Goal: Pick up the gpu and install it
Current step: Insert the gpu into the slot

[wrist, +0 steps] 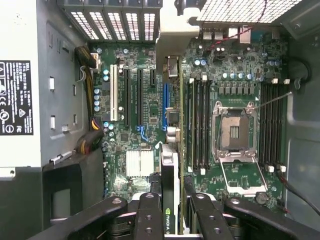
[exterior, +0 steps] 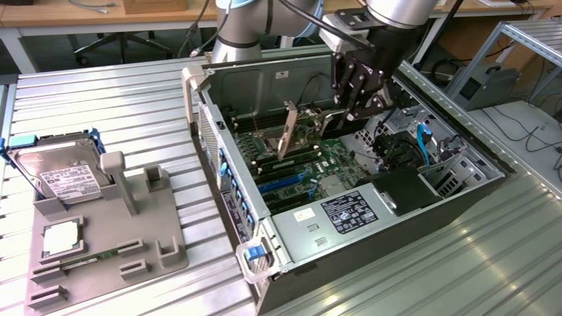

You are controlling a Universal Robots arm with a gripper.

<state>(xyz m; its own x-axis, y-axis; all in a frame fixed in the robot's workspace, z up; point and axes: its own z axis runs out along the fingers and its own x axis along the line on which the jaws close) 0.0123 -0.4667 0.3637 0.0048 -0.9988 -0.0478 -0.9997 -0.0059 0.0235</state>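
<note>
The claw (wrist: 173, 216) pinches the gpu (wrist: 169, 172) edge-on between its 2 fingers. The card's long axis runs straight ahead of the claw, over the motherboard (wrist: 235, 75), seemingly alongside the blue slot (wrist: 164, 102).

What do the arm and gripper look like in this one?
The arm is silver-grey tubing with rounded joints; a black cable runs beside it. The gripper is black, with linked fingers studded by round pins.

Exterior high, oblique; wrist behind tool (wrist: 172, 200), close; both see motherboard (wrist: 150, 115).
</note>
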